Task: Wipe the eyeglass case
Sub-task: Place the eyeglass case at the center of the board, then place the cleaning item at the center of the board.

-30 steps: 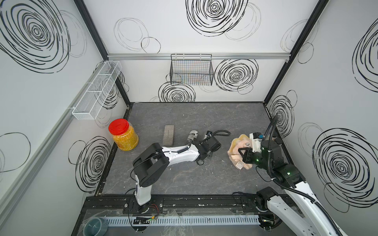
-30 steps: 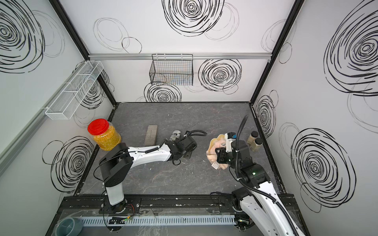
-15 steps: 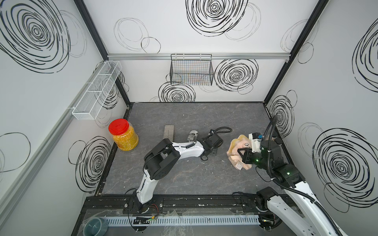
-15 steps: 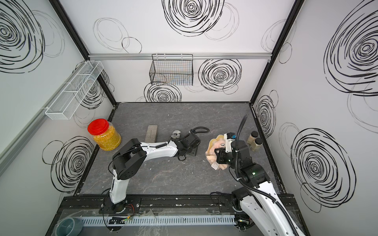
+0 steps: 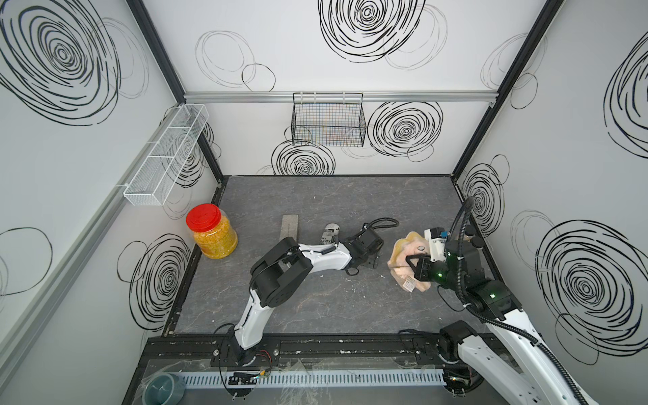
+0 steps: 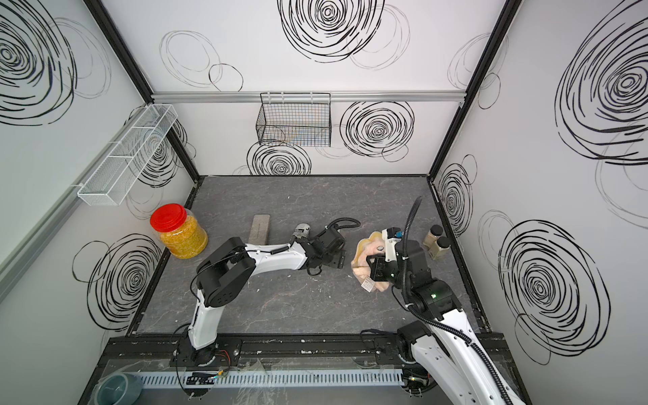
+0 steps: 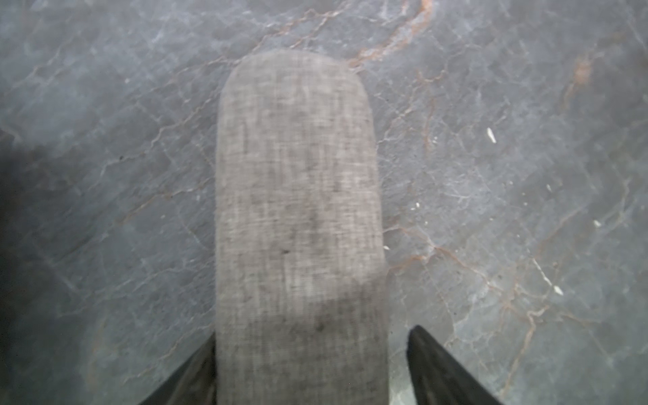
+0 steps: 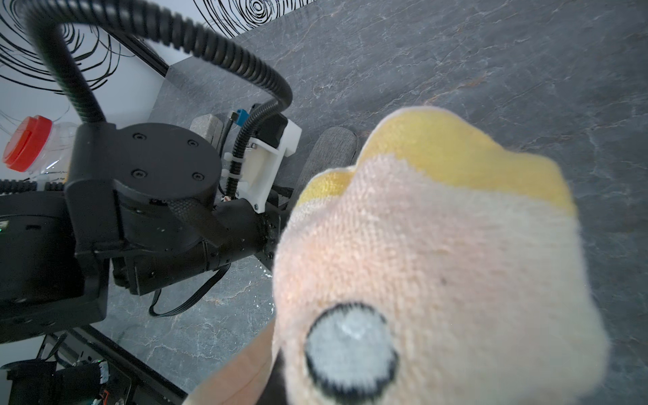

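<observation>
On the marbled surface, my open left end effector straddled the grey fabric eyeglass case; unpinned, it might skid under the peach-and-yellow cloth my right end effector clenched.

Both top views: bright, even light from overhead, spread by the white walls. The left arm throws only a soft, faint shadow on the grey tabletop. Wide lens; frame posts splay outward toward the corners.

Left wrist view: dim and soft all over. The eyeglass case has a smeared weave, with its near end in shadow. One edge falls to black.

Right wrist view: the cloth sits close to the lens and is blurred. The tabletop behind it is sharper, and the wall patch is washed out.
</observation>
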`<state>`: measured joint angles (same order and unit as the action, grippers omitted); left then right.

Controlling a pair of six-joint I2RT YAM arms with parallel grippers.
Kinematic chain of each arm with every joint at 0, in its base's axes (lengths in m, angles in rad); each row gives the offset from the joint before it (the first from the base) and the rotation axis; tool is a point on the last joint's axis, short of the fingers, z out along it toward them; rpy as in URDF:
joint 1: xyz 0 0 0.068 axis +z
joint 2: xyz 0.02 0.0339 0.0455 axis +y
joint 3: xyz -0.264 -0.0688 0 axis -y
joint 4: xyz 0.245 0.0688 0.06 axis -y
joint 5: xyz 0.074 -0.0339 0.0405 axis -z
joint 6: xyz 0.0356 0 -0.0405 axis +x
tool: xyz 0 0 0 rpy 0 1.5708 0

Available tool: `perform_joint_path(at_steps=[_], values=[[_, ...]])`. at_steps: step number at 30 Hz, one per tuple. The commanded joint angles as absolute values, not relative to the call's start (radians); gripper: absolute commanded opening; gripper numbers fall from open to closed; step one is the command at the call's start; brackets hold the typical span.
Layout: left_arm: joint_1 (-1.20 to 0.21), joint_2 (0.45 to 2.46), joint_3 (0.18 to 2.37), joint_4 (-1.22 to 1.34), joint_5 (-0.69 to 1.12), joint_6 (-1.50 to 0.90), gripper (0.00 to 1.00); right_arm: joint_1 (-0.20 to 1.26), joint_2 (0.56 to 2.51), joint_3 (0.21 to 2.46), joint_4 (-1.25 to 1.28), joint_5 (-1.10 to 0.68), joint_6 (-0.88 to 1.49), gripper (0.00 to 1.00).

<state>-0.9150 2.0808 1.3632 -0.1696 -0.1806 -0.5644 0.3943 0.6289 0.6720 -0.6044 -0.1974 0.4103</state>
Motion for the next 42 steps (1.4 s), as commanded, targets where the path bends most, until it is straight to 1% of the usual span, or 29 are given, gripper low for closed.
perform_joint_path(at_steps=[1, 7, 11, 17, 22, 25, 29, 31, 32, 35, 36, 39, 41, 42], values=[[-0.91, 2.017, 1.346, -0.106, -0.175, -0.563, 0.88, 0.394, 0.614, 0.661, -0.556, -0.272, 0.386, 0.0], [-0.913, 1.824, 1.221, -0.009, -0.196, -0.546, 1.0, 0.437, 0.599, 0.631, -0.516, -0.339, 0.391, 0.0], [-0.911, 1.674, 1.129, 0.017, -0.203, -0.52, 0.99, 0.545, 0.616, 0.603, -0.45, -0.333, 0.413, 0.0], [-0.885, 1.405, 0.925, 0.04, -0.213, -0.525, 0.99, 0.771, 0.679, 0.543, -0.246, -0.242, 0.475, 0.0], [-0.834, 1.15, 0.713, 0.042, -0.193, -0.563, 1.0, 0.918, 0.845, 0.53, -0.069, -0.167, 0.513, 0.0], [-0.806, 1.0, 0.606, 0.038, -0.176, -0.573, 0.97, 0.999, 0.975, 0.558, 0.003, -0.115, 0.531, 0.01], [-0.785, 0.849, 0.503, 0.024, -0.146, -0.593, 0.98, 1.035, 1.165, 0.624, 0.032, -0.073, 0.606, 0.02], [-0.771, 0.794, 0.474, 0.013, -0.127, -0.597, 0.99, 1.056, 1.247, 0.656, 0.033, -0.049, 0.615, 0.07], [-0.77, 0.775, 0.464, 0.006, -0.121, -0.597, 0.99, 1.073, 1.273, 0.671, 0.03, -0.027, 0.616, 0.12], [-0.768, 0.739, 0.448, -0.009, -0.112, -0.598, 0.97, 1.091, 1.317, 0.706, 0.02, -0.032, 0.616, 0.33], [-0.767, 0.734, 0.443, -0.014, -0.109, -0.597, 0.95, 1.092, 1.313, 0.712, 0.013, -0.039, 0.613, 0.42], [-0.767, 0.729, 0.426, -0.007, -0.089, -0.6, 0.89, 1.089, 1.262, 0.716, -0.019, -0.049, 0.595, 0.65], [-0.767, 0.729, 0.409, 0.014, -0.069, -0.608, 0.86, 1.082, 1.219, 0.715, -0.055, -0.057, 0.581, 0.76], [-0.767, 0.729, 0.397, 0.029, -0.055, -0.615, 0.84, 1.073, 1.195, 0.715, -0.078, -0.077, 0.571, 0.8]])
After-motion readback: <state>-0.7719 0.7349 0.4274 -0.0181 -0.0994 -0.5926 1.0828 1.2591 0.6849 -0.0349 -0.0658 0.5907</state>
